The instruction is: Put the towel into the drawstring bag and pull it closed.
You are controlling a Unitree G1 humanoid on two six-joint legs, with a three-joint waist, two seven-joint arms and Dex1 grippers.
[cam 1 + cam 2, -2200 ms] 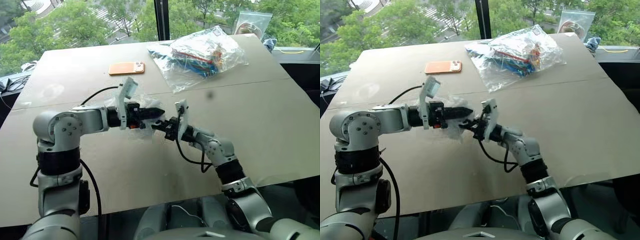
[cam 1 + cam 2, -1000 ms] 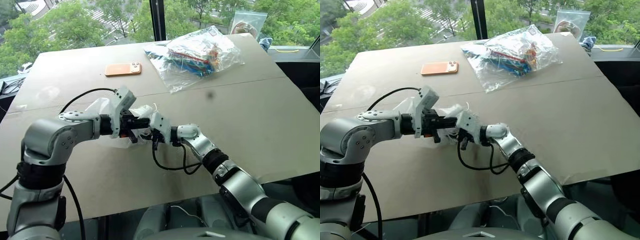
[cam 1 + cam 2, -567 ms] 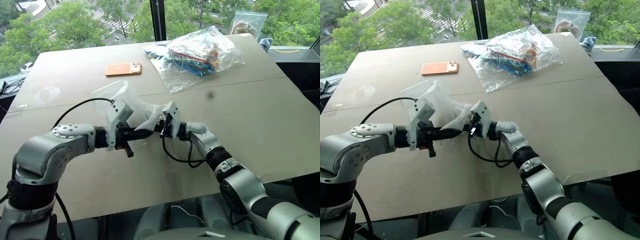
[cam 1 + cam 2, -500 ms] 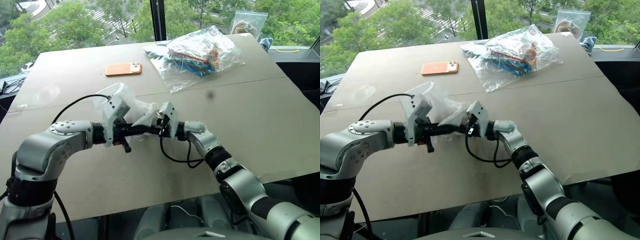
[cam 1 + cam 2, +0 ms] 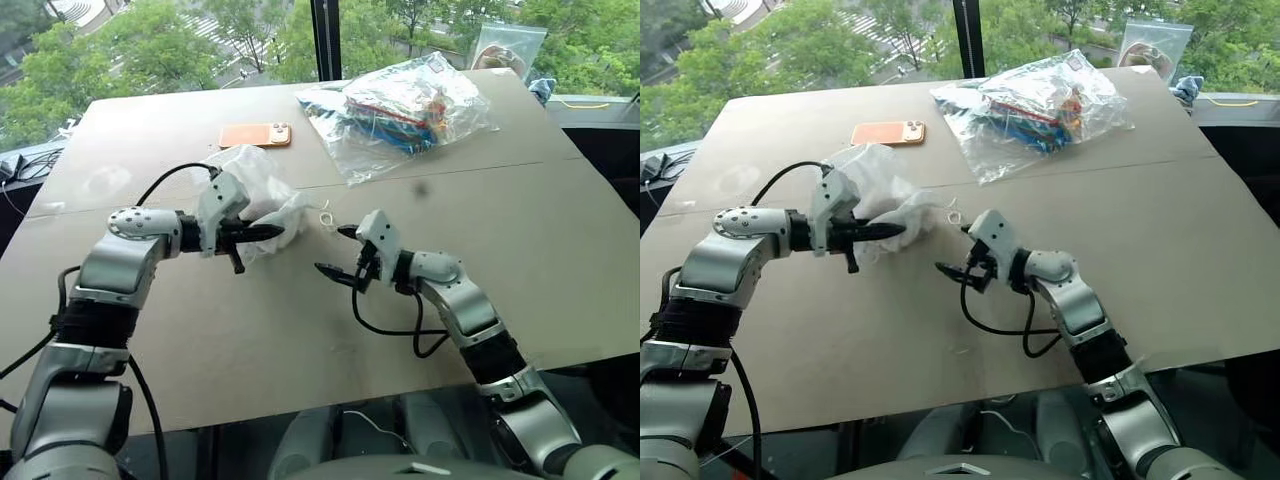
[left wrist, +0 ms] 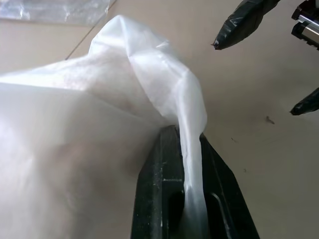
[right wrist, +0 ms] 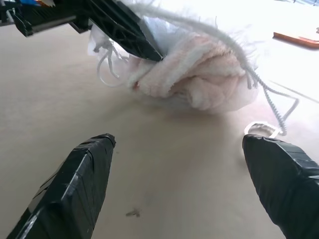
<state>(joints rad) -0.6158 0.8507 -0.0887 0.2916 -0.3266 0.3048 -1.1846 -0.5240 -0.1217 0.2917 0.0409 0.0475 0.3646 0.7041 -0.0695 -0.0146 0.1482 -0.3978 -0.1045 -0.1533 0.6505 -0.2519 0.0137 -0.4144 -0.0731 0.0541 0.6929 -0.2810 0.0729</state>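
The drawstring bag, thin and translucent white, lies crumpled on the table left of centre. My left gripper is shut on a fold of its fabric near the mouth. In the right wrist view the fluffy cream towel sits inside the bag's mouth, partly behind the thin fabric. A white cord trails from the bag onto the table. My right gripper is open and holds nothing, a short way right of the bag, its fingers pointing at the towel.
An orange phone lies behind the bag. A clear plastic bag of colourful items sits at the back right, with a smaller clear bag by the window. The brown table is bare on the right.
My right gripper has opened, let go and drawn back to the right, away from the bag. The left gripper has shifted the bag a little to the left and rolled.
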